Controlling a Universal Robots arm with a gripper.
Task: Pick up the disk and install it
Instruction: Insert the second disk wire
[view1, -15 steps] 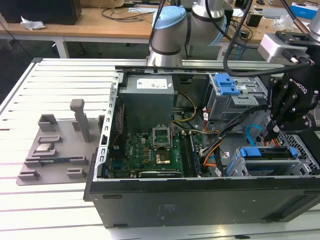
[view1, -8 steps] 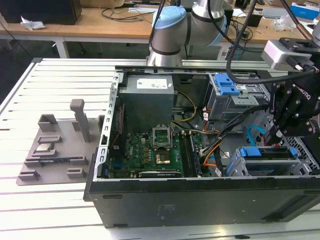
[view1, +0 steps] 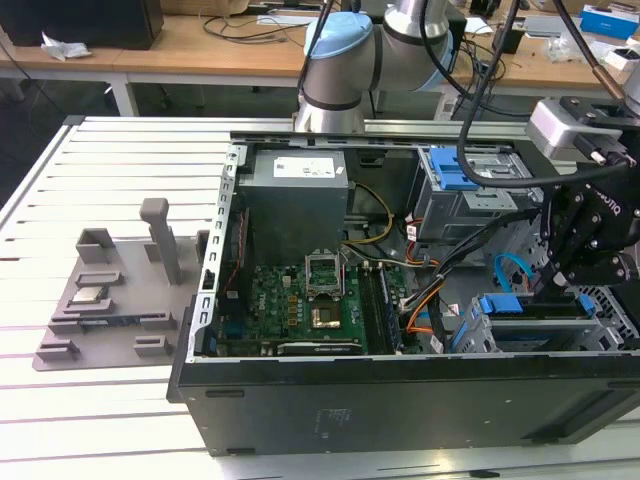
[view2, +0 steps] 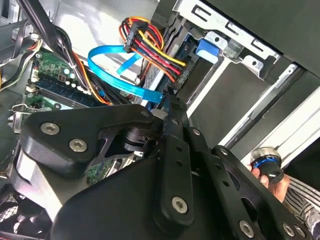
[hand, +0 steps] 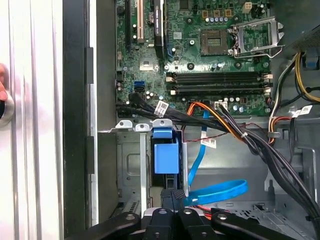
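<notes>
1. Gripper (view1: 560, 285) sits low inside the open computer case (view1: 400, 400), at the drive cage (view1: 540, 325) on the exterior view's right. In the first wrist view its black fingers (hand: 172, 200) look drawn together, meeting at the edge of the blue bracket (hand: 166, 156); closed on it, as far as I can judge.

2. The disk (view1: 530, 308) is seated edge-up in that cage, blue plastic frame showing. In the first wrist view the bracket stands between the cage's metal walls, just under the motherboard (hand: 210, 55). Looks partly or fully slid in; depth of seating can't be read.

3. Risk: a light blue SATA cable (hand: 220, 192) loops right beside the fingers, and the red-yellow-black power leads (view2: 150, 47) hang near the cage mouth. Judged likely to snag or get pinched if the disk travels further down.

4. Risk: if the bracket goes in slightly tilted against the cage rails it may jam, or the grip may slip off the thin plastic edge.

5. A person's hand (view2: 272, 177) holds a small blue-ringed knob close by the arm; contact hazard.

6. Arm pose: base (view1: 335, 75) behind the case, wrist (view1: 590, 220) reaching in from the right side of the case, tool pointing down into the cage.
</notes>
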